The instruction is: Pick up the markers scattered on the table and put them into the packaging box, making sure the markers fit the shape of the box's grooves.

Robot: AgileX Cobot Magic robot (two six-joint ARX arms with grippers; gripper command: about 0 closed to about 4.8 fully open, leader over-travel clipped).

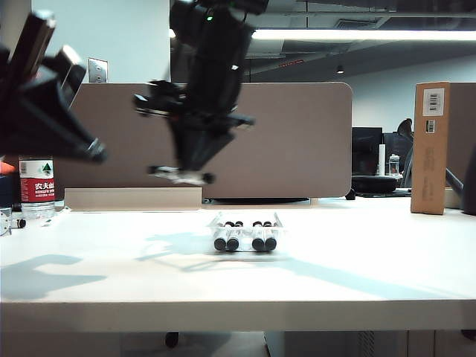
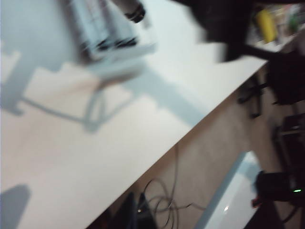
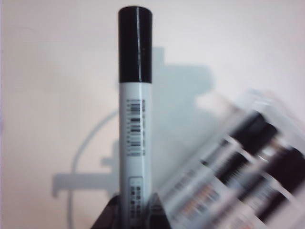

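Hanging at the far left of the exterior view, raised well above the white table (image 1: 89,282), is the left claw (image 1: 95,152), a dark blurred shape with its jaws closed and nothing seen in them. Below it, at the table's back left edge, stands a water bottle (image 1: 36,190) with a red label. Nearer the middle, the right claw (image 1: 182,175) hangs high above the table, closed on a marker (image 3: 135,119). The right wrist view shows this white pen with its black cap pointing away from the claw, its barrel pinched between the two dark fingertips (image 3: 110,215). Below and just to the right, the clear plastic box (image 1: 246,232) lies flat on the table with four markers (image 1: 245,236) side by side in its grooves, a gap left in the middle. At the far right, a tall brown cardboard box (image 1: 431,147) stands upright.
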